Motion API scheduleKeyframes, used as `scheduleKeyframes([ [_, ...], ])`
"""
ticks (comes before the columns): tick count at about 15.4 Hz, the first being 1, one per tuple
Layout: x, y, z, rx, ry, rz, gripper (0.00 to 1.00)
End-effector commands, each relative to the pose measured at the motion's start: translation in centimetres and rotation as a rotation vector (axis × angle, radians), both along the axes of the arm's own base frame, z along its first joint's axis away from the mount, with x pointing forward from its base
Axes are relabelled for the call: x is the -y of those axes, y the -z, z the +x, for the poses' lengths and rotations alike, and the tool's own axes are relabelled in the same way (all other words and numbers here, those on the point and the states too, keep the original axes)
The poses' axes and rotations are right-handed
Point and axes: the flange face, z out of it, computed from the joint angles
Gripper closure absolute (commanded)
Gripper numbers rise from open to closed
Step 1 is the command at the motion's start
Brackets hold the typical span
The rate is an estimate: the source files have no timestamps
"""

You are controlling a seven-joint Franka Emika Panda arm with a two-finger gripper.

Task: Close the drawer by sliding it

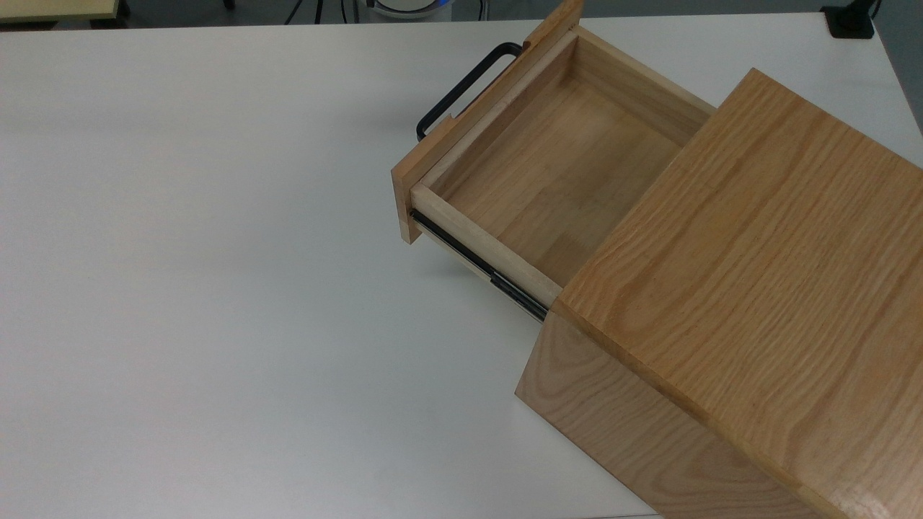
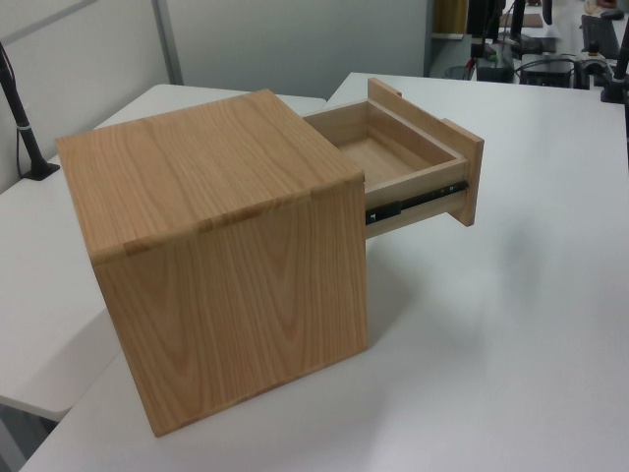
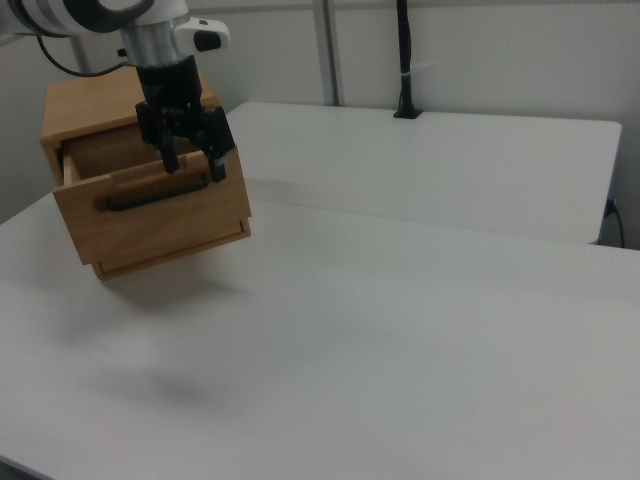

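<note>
Nearest the top view's camera, a big oak box casing (image 1: 743,303) is seen on a wide white table (image 1: 216,288). From its side a shallow light-wood drawer (image 1: 555,166) with a flat front panel is pulled well out. A black metal side rail (image 1: 476,265) is seen under its edge, and a black U-shaped bar handle (image 1: 461,90) on its front. Lots of bare table is left in front of the drawer. No writing can be read. In the right view, the black two-finger pincer (image 3: 190,162) hangs high over the table, away from the handle, with its fingers held apart.
</note>
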Motion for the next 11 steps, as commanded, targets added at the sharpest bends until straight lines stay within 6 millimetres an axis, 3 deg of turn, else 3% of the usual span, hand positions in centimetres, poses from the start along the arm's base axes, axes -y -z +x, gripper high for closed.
scheduleKeyframes([
  [1, 0.75, -0.71, -0.47, -0.015, 0.0, 0.003, 0.0],
  [4, 0.04, -0.46, -0.29, -0.019, -0.012, 0.006, 0.0],
  [11, 0.48, -0.38, -0.39, -0.024, -0.011, 0.005, 0.0],
])
